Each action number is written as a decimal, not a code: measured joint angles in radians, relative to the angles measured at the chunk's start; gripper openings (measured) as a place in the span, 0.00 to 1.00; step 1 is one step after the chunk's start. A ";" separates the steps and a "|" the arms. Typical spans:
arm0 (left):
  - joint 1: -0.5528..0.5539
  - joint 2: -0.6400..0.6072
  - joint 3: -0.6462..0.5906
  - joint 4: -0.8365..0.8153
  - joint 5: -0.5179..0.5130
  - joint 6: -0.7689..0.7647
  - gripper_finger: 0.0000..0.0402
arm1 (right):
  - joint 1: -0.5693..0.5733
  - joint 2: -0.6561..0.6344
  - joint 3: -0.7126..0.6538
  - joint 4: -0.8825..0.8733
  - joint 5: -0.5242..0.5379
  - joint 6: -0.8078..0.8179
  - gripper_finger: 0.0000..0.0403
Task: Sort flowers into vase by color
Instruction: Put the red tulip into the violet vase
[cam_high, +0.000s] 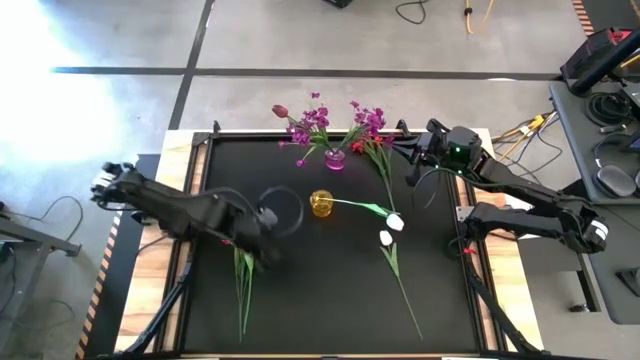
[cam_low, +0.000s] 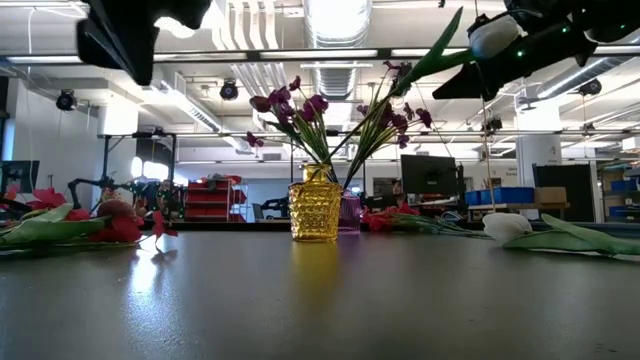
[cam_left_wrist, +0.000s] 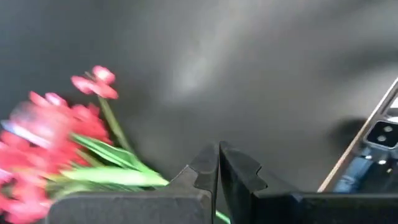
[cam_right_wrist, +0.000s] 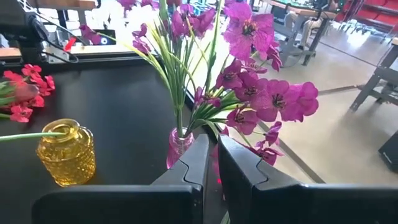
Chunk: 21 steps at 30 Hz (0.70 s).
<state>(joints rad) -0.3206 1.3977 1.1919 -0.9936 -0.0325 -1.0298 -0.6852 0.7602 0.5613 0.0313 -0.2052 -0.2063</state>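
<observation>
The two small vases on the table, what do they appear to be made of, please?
The yellow vase looks like amber-tinted glass, glossy, with a knobbly moulded surface that catches highlights. The pink vase seems smooth translucent glass or clear plastic: stems show faintly through it.

Bare black mat (cam_high: 310, 290) open at front, yellow vase (cam_high: 321, 204) mid-table, purple sprays (cam_high: 330, 125) crowding back edge

You saw glare wash out the overhead view's upper left floor; ceiling strip lights (cam_low: 335, 20) blazed low, and the red-pink blooms (cam_left_wrist: 43, 134) were blurred at the left wrist frame's left.
</observation>
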 joint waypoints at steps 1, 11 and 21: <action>-0.020 0.030 0.015 0.000 0.000 -0.043 0.00 | 0.000 -0.001 0.000 0.000 -0.004 0.003 0.07; -0.267 0.222 0.024 0.080 -0.028 -0.558 0.00 | 0.030 0.006 -0.047 0.000 -0.065 0.051 0.07; -0.356 0.400 0.023 0.068 0.012 -0.840 0.03 | 0.097 0.006 -0.046 0.005 -0.065 0.069 0.07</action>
<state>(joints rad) -0.6768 1.7973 1.2144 -0.9251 -0.0202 -1.8702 -0.5884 0.7658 0.5154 0.0361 -0.2700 -0.1374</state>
